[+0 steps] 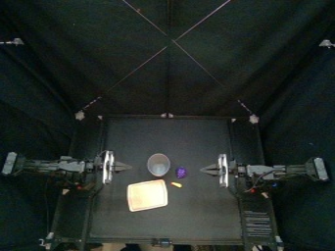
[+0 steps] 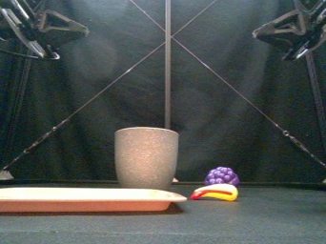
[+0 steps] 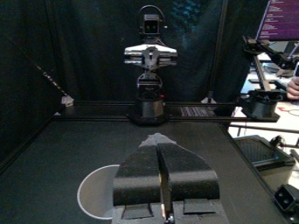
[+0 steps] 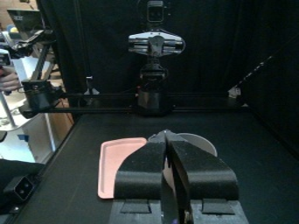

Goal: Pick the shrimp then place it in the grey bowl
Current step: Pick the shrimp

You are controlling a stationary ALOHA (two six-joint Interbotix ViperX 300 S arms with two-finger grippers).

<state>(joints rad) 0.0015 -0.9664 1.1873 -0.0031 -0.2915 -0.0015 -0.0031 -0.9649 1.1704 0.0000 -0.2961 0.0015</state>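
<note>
The left pincer (image 3: 163,142) was closed, its jaws pressed flat together with nothing between them. The right pincer (image 4: 173,136) was closed and empty in the same way. Each hung high at its own side of the bench (image 1: 210,208), well apart from the things in the middle.

The shrimp (image 2: 214,193), a small curved yellow-and-red toy, lay flat on the bench just beside the right end of the pink tray (image 2: 76,199). It was to the right of the grey cup (image 2: 147,157) and close in front of a purple grape toy (image 2: 223,176); whether those two toys touched could not be told.

The crowding looked like the main hazard. A pincer coming down a little off could close on the grapes instead, or push them into the shrimp and shove it aside. A jaw might also catch the tray's rim and drag the tray.

The shrimp was low and rounded, so a shallow or off-centre pinch would probably let it squirt out. Jaws left closed on the way down would merely press on it.

The cup stood upright. A carry that was too low could strike its wall and tip it, and an early release would likely drop the shrimp outside.
</note>
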